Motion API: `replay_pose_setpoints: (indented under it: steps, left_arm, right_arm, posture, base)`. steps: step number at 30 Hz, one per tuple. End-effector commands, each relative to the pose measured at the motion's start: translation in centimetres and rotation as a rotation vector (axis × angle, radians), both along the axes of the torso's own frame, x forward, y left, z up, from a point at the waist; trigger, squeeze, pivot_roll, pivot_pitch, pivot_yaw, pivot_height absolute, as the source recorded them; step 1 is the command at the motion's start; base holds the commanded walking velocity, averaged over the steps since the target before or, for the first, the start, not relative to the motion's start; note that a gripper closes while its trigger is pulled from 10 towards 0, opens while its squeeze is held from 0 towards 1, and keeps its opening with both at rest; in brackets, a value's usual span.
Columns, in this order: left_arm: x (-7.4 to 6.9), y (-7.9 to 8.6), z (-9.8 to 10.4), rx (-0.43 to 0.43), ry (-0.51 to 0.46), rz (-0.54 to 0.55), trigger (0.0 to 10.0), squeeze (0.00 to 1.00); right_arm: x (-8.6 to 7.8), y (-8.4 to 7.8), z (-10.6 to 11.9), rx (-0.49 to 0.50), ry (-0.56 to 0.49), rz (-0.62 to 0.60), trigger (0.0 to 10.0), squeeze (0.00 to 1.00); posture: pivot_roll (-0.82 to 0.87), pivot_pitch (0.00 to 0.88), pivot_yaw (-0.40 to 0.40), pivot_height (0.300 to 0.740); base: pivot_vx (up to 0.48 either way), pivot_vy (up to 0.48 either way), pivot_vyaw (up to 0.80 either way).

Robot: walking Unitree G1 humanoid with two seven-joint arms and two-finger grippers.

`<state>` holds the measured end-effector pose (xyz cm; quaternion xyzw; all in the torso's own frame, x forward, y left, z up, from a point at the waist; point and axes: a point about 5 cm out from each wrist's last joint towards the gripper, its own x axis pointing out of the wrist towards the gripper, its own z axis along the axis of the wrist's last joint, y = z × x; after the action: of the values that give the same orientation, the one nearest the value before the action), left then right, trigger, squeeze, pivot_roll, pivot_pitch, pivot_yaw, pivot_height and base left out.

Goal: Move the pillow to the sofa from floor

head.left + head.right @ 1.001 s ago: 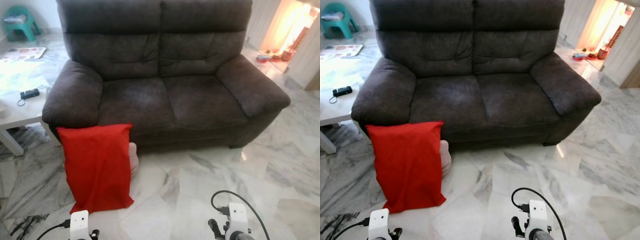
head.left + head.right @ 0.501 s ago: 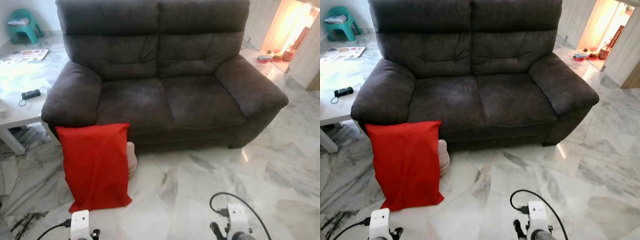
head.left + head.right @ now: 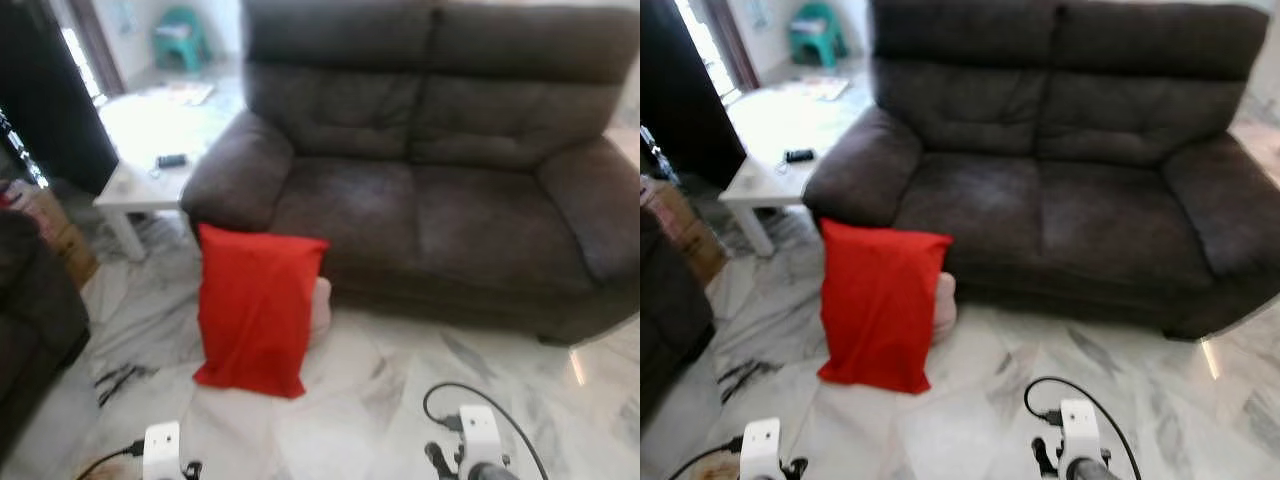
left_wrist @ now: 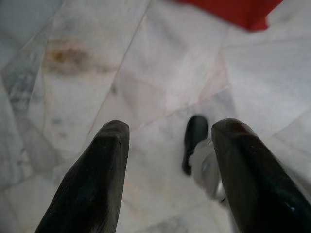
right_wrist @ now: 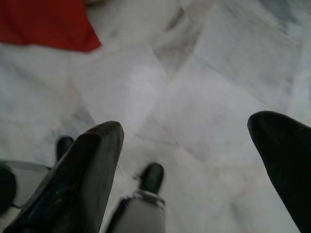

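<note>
A red pillow stands on its edge on the marble floor, leaning on the front of the dark grey two-seat sofa below its left armrest. Something pale pink peeks out behind the pillow. Both arms hang low in front of me, left wrist and right wrist, well short of the pillow. In the left wrist view the left gripper is open over bare floor, a pillow corner ahead. The right gripper is open too, with the pillow's edge off to one side.
A white low table with a small black device stands left of the sofa, a green stool behind it. Dark furniture and a cardboard box crowd the left. Open marble floor lies before the sofa.
The whole picture has shifted right and blurred, so the camera has turned left. The pillow and sofa keep their places; both hanging arms have moved a little sideways.
</note>
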<state>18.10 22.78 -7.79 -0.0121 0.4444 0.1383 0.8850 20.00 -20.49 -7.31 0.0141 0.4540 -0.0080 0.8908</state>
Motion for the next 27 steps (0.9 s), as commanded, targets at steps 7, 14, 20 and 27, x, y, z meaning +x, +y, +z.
replay_pose_setpoints:
  steps: [7, 14, 20, 27]
  left_arm:
    - [0.14, -0.40, -0.04, -0.010, 0.004, -0.019, 10.0, 0.00]
    - [0.12, -0.42, -0.05, -0.015, 0.003, -0.018, 10.0, 0.00]
    - [0.11, -0.43, -0.06, -0.020, 0.003, -0.019, 10.0, 0.00]
    - [0.11, -0.42, -0.06, -0.019, 0.004, -0.021, 10.0, 0.00]
  right_arm:
    - [-0.78, -0.66, -0.29, 0.001, 0.014, -0.044, 10.0, 0.00]
    - [-0.71, -0.61, -0.24, 0.009, 0.004, -0.036, 10.0, 0.00]
    - [-0.68, -0.68, -0.20, -0.006, -0.004, -0.039, 10.0, 0.00]
    - [-0.63, -0.65, -0.16, 0.003, -0.017, -0.047, 10.0, 0.00]
  posture:
    - [0.05, 0.004, -0.038, 0.740]
    - [0.05, 0.004, -0.039, 0.740]
    - [0.05, 0.006, -0.040, 0.740]
    - [0.05, 0.006, -0.038, 0.740]
  base:
    - [0.000, 0.000, 0.00]
    - [0.000, 0.000, 0.00]
    - [0.000, 0.000, 0.00]
    - [0.000, 0.000, 0.00]
